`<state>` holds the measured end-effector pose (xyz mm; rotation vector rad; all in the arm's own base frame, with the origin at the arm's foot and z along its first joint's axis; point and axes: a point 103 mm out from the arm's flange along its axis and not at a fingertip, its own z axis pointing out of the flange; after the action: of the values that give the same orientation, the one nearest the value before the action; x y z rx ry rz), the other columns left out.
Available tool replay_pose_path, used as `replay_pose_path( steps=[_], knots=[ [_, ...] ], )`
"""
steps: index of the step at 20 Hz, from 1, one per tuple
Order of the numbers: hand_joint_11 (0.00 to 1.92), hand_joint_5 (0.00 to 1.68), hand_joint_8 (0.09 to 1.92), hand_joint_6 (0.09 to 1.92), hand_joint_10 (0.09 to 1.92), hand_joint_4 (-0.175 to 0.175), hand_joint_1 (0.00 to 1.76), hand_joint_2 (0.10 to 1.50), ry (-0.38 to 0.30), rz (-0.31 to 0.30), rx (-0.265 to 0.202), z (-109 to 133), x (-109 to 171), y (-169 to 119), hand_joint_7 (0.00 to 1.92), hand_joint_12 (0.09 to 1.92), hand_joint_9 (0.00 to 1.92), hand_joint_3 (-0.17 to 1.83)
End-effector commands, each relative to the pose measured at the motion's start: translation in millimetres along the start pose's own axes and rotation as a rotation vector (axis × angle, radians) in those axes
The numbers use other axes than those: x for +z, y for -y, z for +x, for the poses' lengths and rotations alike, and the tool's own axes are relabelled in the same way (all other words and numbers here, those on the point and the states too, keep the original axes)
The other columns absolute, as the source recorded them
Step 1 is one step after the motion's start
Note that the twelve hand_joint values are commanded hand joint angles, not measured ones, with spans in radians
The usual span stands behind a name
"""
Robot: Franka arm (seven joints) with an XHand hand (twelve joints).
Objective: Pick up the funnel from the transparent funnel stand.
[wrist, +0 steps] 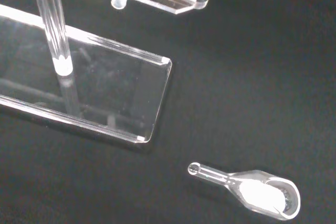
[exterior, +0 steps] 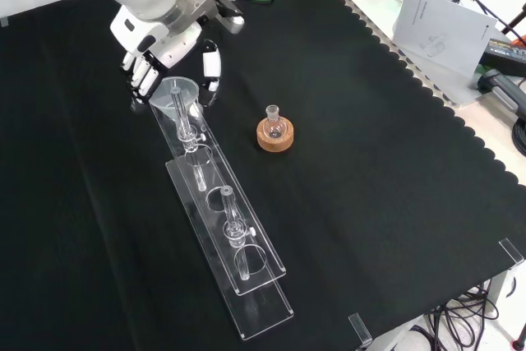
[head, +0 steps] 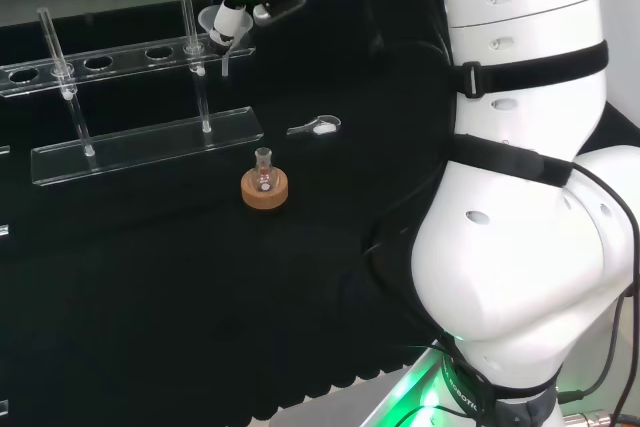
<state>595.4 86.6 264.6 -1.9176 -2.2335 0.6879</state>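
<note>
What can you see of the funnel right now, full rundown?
The funnel is clear, glass or plastic by its look, with a wide round cone and a narrow stem pointing down. It sits upright at the end hole of the transparent stand, the end nearest the arm, stem hanging through the upper shelf. The hand is right behind and around the cone, fingers on one side and thumb on the other; whether they touch it cannot be told. It looks empty.
</note>
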Motion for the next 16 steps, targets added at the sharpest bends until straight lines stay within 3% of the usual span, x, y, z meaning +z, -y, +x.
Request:
replay_pose_path(
  steps=[1,7,16],
  knots=[
    [0.46,0.49,0.77,0.09,0.63,-0.045,0.66,0.80,0.067,-0.161,0.021,0,-16,14,0.56,1.33,0.84,0.45],
    [0.51,0.54,0.81,0.09,0.68,-0.057,0.69,0.83,0.087,-0.191,0.032,-1,-43,38,0.69,1.30,1.03,0.47],
    [0.52,0.55,0.83,0.09,0.71,-0.058,0.70,0.82,0.113,-0.186,0.094,2,-79,101,0.71,1.29,1.05,0.48]
  ],
)
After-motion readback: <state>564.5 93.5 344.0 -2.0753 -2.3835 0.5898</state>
